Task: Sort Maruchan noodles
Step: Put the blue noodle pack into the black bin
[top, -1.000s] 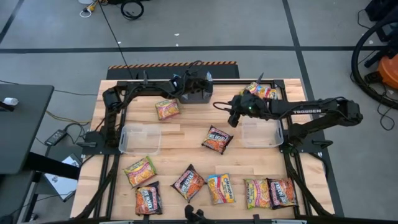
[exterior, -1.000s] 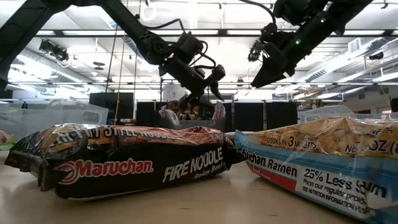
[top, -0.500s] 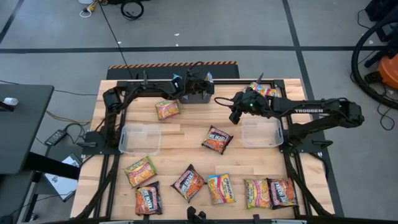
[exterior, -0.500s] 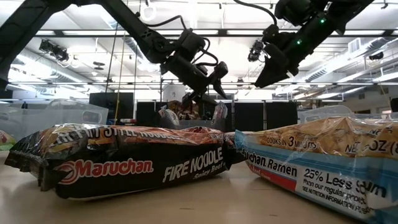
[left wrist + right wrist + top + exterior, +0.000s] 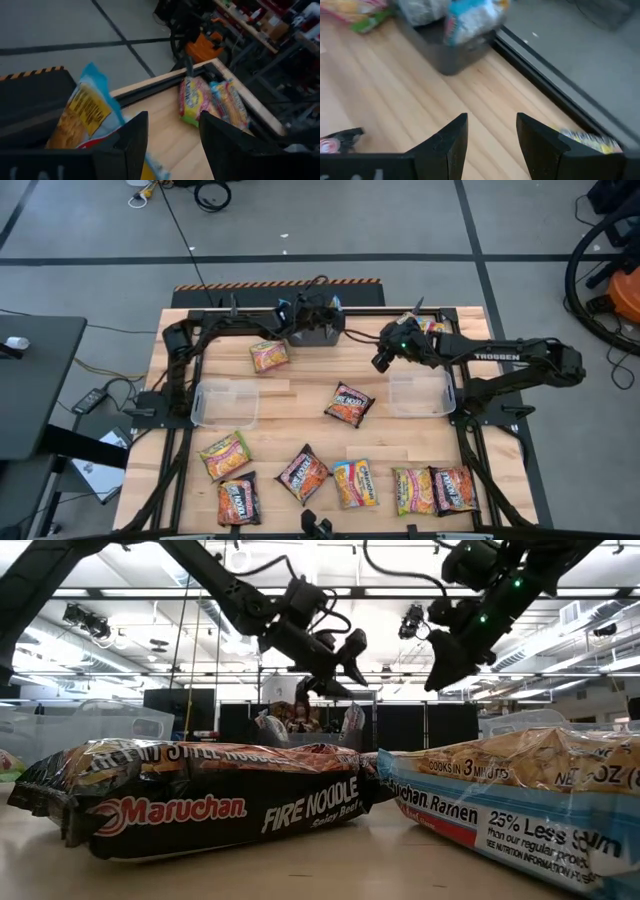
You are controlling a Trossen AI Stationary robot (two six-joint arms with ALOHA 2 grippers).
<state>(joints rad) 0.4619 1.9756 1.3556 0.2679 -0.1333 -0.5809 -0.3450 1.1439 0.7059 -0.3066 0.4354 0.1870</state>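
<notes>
Several Maruchan packets lie flat on the table: one orange [image 5: 268, 356], one maroon [image 5: 349, 403], a row along the near edge [image 5: 302, 473], and some at the far right corner [image 5: 425, 327]. More stand in the dark grey bin [image 5: 318, 332], one of them a blue-and-yellow packet [image 5: 87, 110]. My left gripper [image 5: 328, 308] [image 5: 172, 122] hovers open above the bin, touching nothing. My right gripper [image 5: 383, 360] [image 5: 492, 122] is open and empty in the air, between the bin [image 5: 447, 50] and the right clear tub [image 5: 420, 392].
Two clear tubs stand mid-table, left [image 5: 225, 402] and right. In the low view a black Fire Noodle packet [image 5: 200, 805] and a blue 25% Less Sodium packet [image 5: 500, 805] fill the foreground. Bare wood lies between the tubs around the maroon packet.
My left gripper has risen above the bin and shifted slightly toward the table's right. My right gripper has drifted toward the far edge and a little to the right, staying open. No packet has moved.
</notes>
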